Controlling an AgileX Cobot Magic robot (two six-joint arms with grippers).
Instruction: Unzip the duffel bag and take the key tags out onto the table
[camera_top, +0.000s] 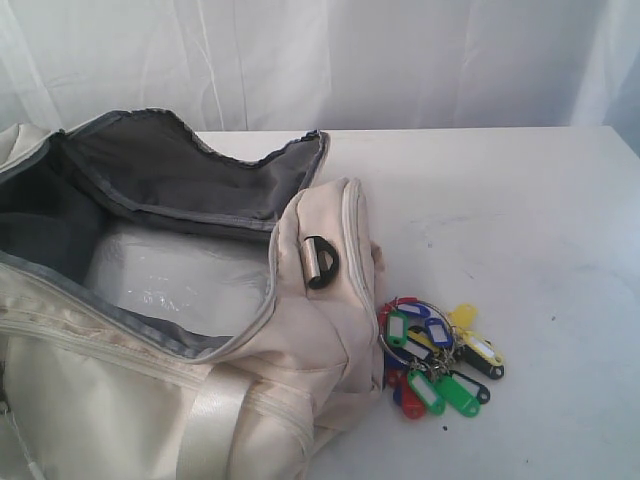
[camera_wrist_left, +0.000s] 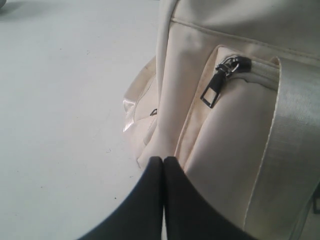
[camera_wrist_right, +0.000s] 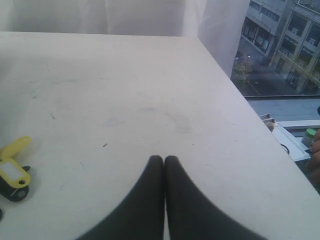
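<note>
The cream duffel bag (camera_top: 300, 380) lies on the left of the table (camera_top: 520, 220), its top zipper open and the dark grey lining folded back. The bunch of key tags (camera_top: 438, 358) in green, blue, red, yellow and black rests on the table just right of the bag's end. Neither arm shows in the exterior view. My left gripper (camera_wrist_left: 163, 159) is shut and empty, close to the bag's side (camera_wrist_left: 225, 145) near a black zipper pull (camera_wrist_left: 220, 80). My right gripper (camera_wrist_right: 164, 158) is shut and empty above bare table, with a yellow tag (camera_wrist_right: 12, 162) off to one side.
A white curtain (camera_top: 320, 60) hangs behind the table. A black-and-silver D-ring (camera_top: 320, 262) sits on the bag's end. In the right wrist view the table edge (camera_wrist_right: 250, 115) drops off toward a window with buildings outside.
</note>
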